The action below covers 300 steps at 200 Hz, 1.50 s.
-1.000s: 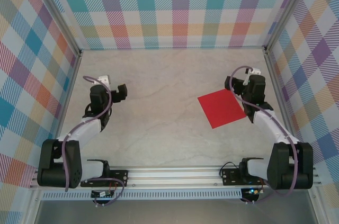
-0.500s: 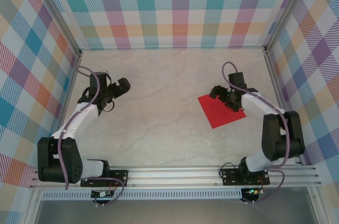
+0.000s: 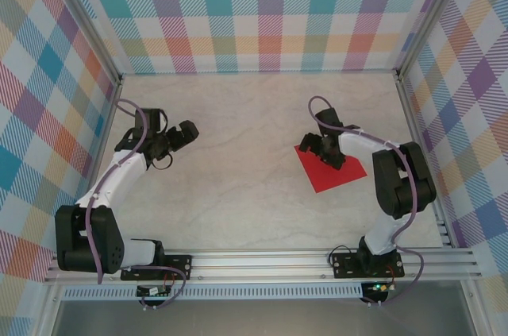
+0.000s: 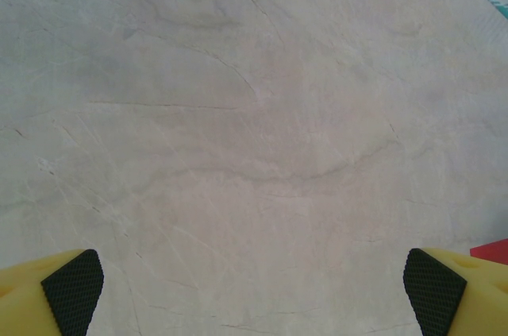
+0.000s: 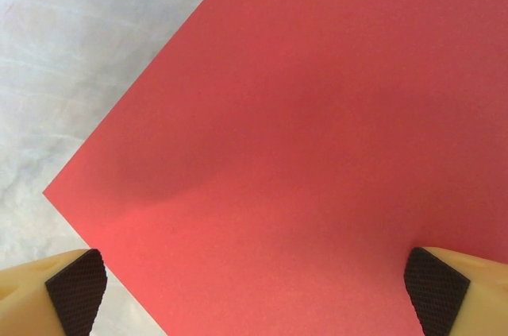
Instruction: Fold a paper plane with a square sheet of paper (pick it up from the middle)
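Lena: Both arms have moved in the last second. The right gripper (image 3: 321,149) has swung in from the right edge of the worktop (image 3: 238,193) to hang over the square sheet of paper (image 3: 343,175), and the left gripper (image 3: 184,133) has reached a little further out along the left side.

Tom: Is anything held?

Lena: No. In each wrist view the jaws stand wide apart with nothing between them. The right one's fingertips (image 5: 75,288) straddle the red sheet; the left one's look down on bare marbled surface.

Tom: Where is the sheet, exactly?

Lena: Flat on the right half of the worktop, about midway between the near and far edges and slightly askew to them. The right gripper is above its far left part rather than dead centre, as far as I can judge.

Tom: So how far along?

Lena: Barely begun, I'd say. There's no crease and no lifted edge. The pick-up from the middle and every fold of the paper plane are still to come.

Tom: Any writing?

Lena: None that I can read. The sheet is plain, and I can make out no label on the arms.
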{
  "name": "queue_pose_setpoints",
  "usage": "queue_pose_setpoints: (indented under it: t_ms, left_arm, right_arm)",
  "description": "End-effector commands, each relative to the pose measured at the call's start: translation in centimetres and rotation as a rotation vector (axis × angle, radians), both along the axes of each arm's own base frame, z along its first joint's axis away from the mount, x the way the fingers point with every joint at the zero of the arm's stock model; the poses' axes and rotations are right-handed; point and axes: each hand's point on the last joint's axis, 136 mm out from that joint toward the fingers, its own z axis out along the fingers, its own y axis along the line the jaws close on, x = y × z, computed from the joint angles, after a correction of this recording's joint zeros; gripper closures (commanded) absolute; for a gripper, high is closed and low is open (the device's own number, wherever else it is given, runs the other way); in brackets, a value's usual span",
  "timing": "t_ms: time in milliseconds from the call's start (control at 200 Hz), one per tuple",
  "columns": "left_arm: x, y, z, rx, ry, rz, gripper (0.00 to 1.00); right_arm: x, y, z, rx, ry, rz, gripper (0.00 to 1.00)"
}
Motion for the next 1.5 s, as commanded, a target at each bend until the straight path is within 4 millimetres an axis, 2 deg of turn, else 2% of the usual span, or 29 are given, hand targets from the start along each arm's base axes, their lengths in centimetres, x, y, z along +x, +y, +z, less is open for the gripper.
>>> queue_pose_setpoints:
  t_ms: [0,180,320,385,465,535,610,695,815,925,1205,1495]
  left_arm:
    - [0.0,-0.8,0.1,-0.023,0.023,-0.024,0.0]
    - [0.1,-1.1,-0.1,-0.033,0.026,-0.032,0.0]
    - [0.2,-1.2,-0.3,-0.038,0.036,-0.032,0.0]
    - [0.2,-1.3,-0.5,-0.04,0.042,-0.035,0.0]
    - [0.1,-1.4,-0.6,-0.045,0.047,-0.037,0.0]
    - [0.0,-1.5,-0.7,-0.049,0.052,-0.037,0.0]
    - [-0.1,-1.6,-0.7,-0.055,0.056,-0.035,0.0]
    - [-0.2,-1.6,-0.9,-0.055,0.064,-0.029,0.0]
    - [-0.4,-1.5,-1.0,-0.057,0.069,-0.024,0.0]
    - [-0.6,-1.6,-1.0,-0.055,0.069,-0.026,0.0]
    - [-0.7,-1.4,-0.9,-0.044,0.068,-0.025,0.0]
    - [-0.6,-1.4,-1.3,-0.042,0.08,-0.026,0.0]
  right_arm:
    - [-3.8,2.6,-2.4,0.055,0.136,-0.007,0.0]
    - [-8.8,6.6,-3.1,0.087,0.21,0.006,0.0]
    - [-12.0,8.8,-2.3,0.034,0.218,0.044,0.0]
    - [-12.3,7.9,-1.0,-0.05,0.189,0.042,0.0]
    - [-11.1,7.4,1.7,-0.102,0.105,0.109,0.0]
    - [-9.8,7.4,4.4,-0.158,0.026,0.243,0.0]
    - [-9.5,8.0,5.6,-0.212,0.013,0.451,0.0]
    - [-10.5,8.2,4.8,-0.251,0.099,0.618,0.0]
    - [-11.0,8.6,3.4,-0.259,0.182,0.689,0.0]
    - [-10.6,8.6,2.9,-0.237,0.205,0.687,0.0]
    - [-10.0,7.2,0.7,-0.227,0.268,0.672,0.0]
    - [-10.0,6.7,-1.3,-0.239,0.317,0.668,0.01]
